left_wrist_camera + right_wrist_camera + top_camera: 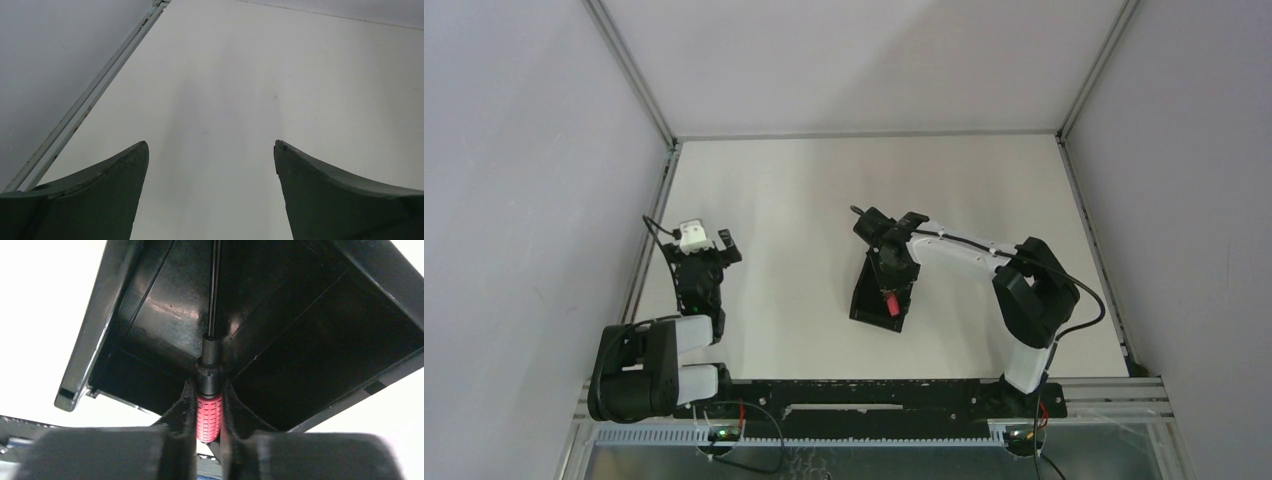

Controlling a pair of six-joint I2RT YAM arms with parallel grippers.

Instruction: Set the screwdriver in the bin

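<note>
A robot lab test cell: white table (804, 200) boxed by plain grey walls (524, 150) (aluminium frame rails (630, 72)).

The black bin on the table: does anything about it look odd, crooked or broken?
Only slightly: the bin sits a little askew to the edges of the table. Nothing looks spilled or damaged. The right claw is shut on the screwdriver, its shaft pointing into the bin.
</note>
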